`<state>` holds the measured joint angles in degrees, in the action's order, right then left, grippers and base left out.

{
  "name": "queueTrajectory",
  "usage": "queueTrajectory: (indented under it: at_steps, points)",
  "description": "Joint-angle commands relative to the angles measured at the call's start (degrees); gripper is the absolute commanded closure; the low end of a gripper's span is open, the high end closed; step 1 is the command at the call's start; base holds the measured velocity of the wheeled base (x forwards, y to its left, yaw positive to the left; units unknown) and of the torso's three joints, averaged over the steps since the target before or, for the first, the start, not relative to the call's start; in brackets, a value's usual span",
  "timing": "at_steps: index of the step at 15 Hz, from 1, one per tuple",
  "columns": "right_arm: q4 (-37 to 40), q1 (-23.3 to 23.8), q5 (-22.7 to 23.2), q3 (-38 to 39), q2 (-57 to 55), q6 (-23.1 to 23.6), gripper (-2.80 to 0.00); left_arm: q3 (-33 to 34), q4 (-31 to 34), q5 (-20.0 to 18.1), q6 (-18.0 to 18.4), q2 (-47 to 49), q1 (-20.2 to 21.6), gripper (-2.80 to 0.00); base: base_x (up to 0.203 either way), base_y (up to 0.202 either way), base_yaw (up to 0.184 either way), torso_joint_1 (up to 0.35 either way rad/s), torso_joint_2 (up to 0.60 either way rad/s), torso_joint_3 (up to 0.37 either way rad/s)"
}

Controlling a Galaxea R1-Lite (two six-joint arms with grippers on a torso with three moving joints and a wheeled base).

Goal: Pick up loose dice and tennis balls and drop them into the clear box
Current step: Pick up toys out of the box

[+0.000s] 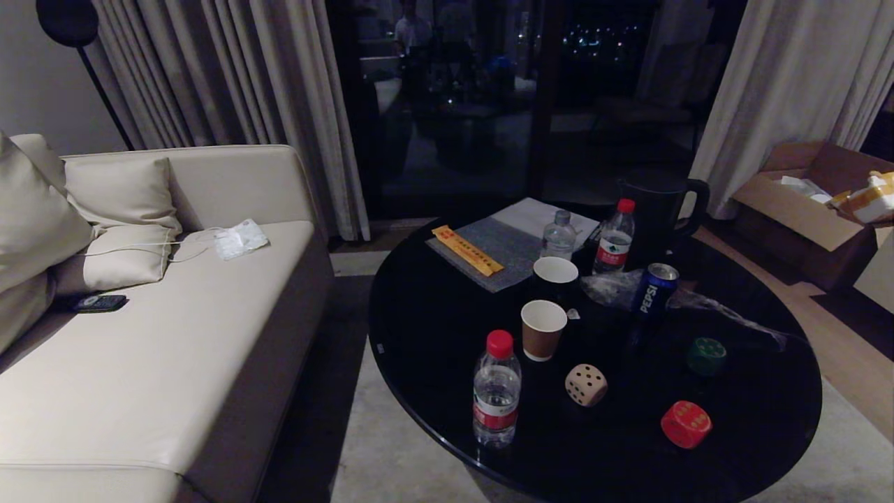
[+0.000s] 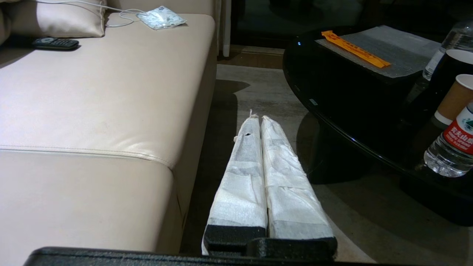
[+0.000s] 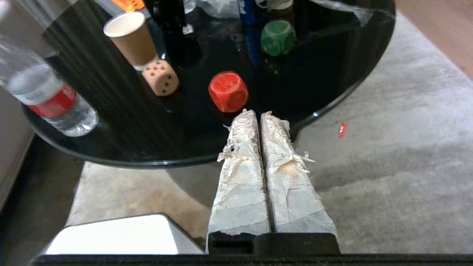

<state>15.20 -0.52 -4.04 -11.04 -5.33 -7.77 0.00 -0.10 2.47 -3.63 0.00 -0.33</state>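
Three dice lie on the round black table [image 1: 433, 335]: a beige die [image 1: 585, 385], a red die [image 1: 686, 424] near the front edge, and a dark green die [image 1: 706, 356] behind it. The right wrist view shows the same red die [image 3: 228, 91], beige die [image 3: 160, 77] and green die [image 3: 278, 37]. My right gripper [image 3: 257, 112] is shut and empty, high above the table's edge. My left gripper [image 2: 257, 117] is shut and empty, hanging between sofa and table. No tennis balls or clear box are in view. Neither gripper shows in the head view.
On the table stand a water bottle [image 1: 496, 398], two paper cups [image 1: 543, 329], a Pepsi can [image 1: 655, 290], more bottles [image 1: 614, 237], a black jug [image 1: 656, 209] and a grey mat [image 1: 496, 248]. A beige sofa [image 1: 160, 335] is left, a cardboard box [image 1: 803, 202] right.
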Motion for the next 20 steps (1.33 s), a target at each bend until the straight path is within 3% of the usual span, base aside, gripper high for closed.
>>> queueTrajectory:
  at_steps: [1, 5, 8, 9, 12, 20]
  points:
    - [-0.49, -0.58, 0.49, -6.86, -16.82, -0.21, 0.0, 0.09, 0.01, -0.19, 0.12, 0.09, -0.02, 0.0, 0.0, 0.0, 0.0, 0.0, 0.0, 0.0]
    - [-4.63, -1.85, 2.89, -18.15, -45.81, -0.31, 0.0, 0.09, 0.0, 0.07, -0.15, 0.09, -0.02, 0.0, 0.0, 0.0, 0.0, 0.0, 0.0, 0.0]
    - [-10.68, -6.36, 5.5, -22.16, -61.61, -0.13, 0.0, 0.09, -0.08, 0.07, -0.15, 0.09, -0.02, 0.0, 0.0, 0.0, 0.0, 0.0, 0.0, 0.0]
    - [-12.03, -9.07, 6.4, -23.07, -65.03, -0.1, -2.8, 0.09, 0.01, 0.07, -0.15, 0.09, -0.02, 0.0, 0.0, 0.0, 0.0, 0.0, 0.0, 0.0]
    - [-13.79, -11.36, 7.4, -24.81, -72.42, -0.66, -2.8, 0.09, -0.08, 0.07, -0.15, 0.09, -0.02, 0.0, 0.0, 0.0, 0.0, 0.0, 0.0, 0.0]
    - [-14.07, -9.05, 7.48, -25.38, -85.96, -0.44, -2.8, 0.09, -0.08, 0.07, -0.15, 0.09, -0.02, 0.0, 0.0, 0.0, 0.0, 0.0, 0.0, 0.0]
